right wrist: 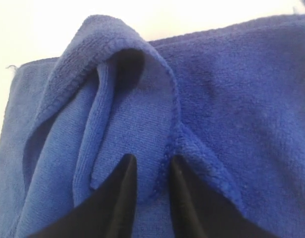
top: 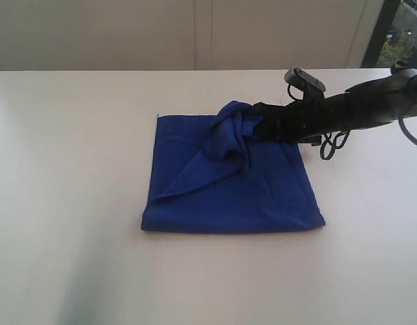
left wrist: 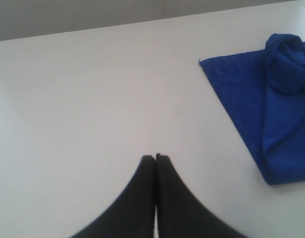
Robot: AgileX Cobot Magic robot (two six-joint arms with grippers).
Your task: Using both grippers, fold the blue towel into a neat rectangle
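At far edge, black right gripper (right wrist: 151,166) is part open at bunched deep-blue terry towel (top: 229,196); thin bite may slip; left gripper (left wrist: 155,157) closed, empty.

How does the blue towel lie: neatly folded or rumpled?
Partly folded, rumpled: the blue towel has a bunched fold raised off it, with the part-open right gripper at it.

- right gripper (top: 258,126) tips are sinking into the bunched fold of the blue towel (top: 229,196), so the exterior view is hiding the tips
- right arm (top: 374,101) is running off the right edge of the exterior view
- left gripper (left wrist: 156,157) is showing fingertips only, with the frame edge cropping the body
- blue towel is spilling past frame edges in both wrist views
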